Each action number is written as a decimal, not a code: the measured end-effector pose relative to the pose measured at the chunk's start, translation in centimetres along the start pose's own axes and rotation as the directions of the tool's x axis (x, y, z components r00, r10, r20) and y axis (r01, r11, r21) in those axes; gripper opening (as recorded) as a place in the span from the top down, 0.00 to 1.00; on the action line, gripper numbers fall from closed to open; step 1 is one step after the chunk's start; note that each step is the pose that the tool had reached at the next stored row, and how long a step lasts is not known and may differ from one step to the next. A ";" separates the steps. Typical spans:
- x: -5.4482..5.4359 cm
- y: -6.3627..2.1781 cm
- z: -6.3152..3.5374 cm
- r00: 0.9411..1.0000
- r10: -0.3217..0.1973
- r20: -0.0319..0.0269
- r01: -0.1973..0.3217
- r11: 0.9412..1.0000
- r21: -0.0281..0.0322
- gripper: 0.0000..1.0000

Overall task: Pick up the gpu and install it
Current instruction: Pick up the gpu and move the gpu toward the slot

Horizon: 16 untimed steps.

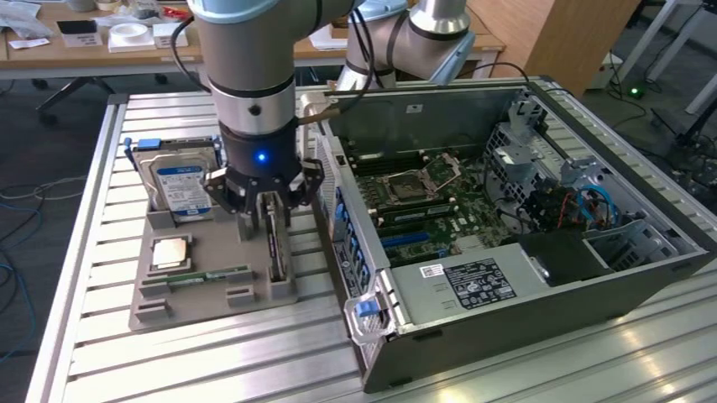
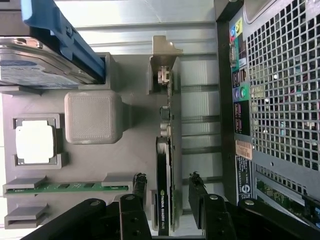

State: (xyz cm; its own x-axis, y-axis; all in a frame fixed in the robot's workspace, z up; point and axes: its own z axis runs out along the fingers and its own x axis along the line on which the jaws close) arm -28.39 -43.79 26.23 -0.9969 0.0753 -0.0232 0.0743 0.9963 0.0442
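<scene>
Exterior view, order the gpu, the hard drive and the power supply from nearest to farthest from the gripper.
1. gpu, standing between the open fingers of the gripper.
2. hard drive, on the exterior view's left.
3. power supply, on the exterior view's right.

A slatted metal table (image 1: 191, 365) carries a grey parts holder (image 1: 193, 304) just beside an open computer case (image 1: 505, 323).

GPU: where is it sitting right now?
The gpu stands on edge in the grey holder, at the exterior view's left of the computer case, straddled by the open gripper.
</scene>
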 end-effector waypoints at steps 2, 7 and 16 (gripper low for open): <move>0.0 0.02 0.35 1.000 0.000 0.000 0.000 1.000 0.000 0.53; 0.0 0.23 1.20 1.000 0.001 -0.001 -0.001 1.000 0.000 0.53; 0.3 0.43 2.60 1.000 0.003 -0.001 -0.003 1.000 0.000 0.53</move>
State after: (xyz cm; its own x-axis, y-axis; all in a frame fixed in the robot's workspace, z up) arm -28.58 -43.23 23.65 -0.9967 0.0782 -0.0224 0.0771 0.9960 0.0442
